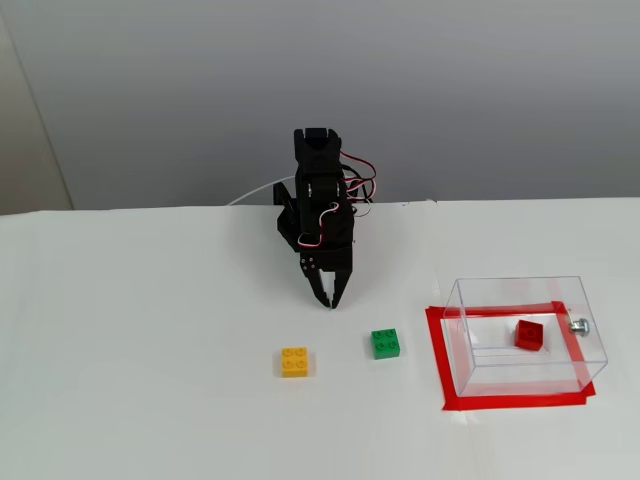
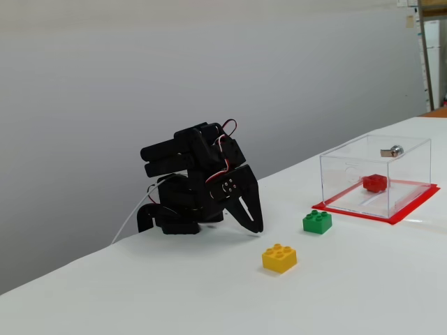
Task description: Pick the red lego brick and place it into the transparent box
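We see the red lego brick [image 2: 374, 183] inside the transparent box [image 2: 349, 183] near the desk's right edge; the gripper [image 2: 255, 225], empty, points down toward the front edge.

table [image 1: 150, 330] left open | green brick [image 1: 386, 343], yellow brick [image 1: 294, 361] mid-path

A yellow brick [image 1: 294, 361] and a green brick [image 1: 386, 343] are seen lying studs up on a white table [image 1: 140, 350], set apart from each other, the green one to the right in both fixed views. A rectangle of red tape [image 1: 437, 355] is stuck flat to the tabletop further right. A plain grey wall [image 1: 480, 90] is seen behind the table's far edge.
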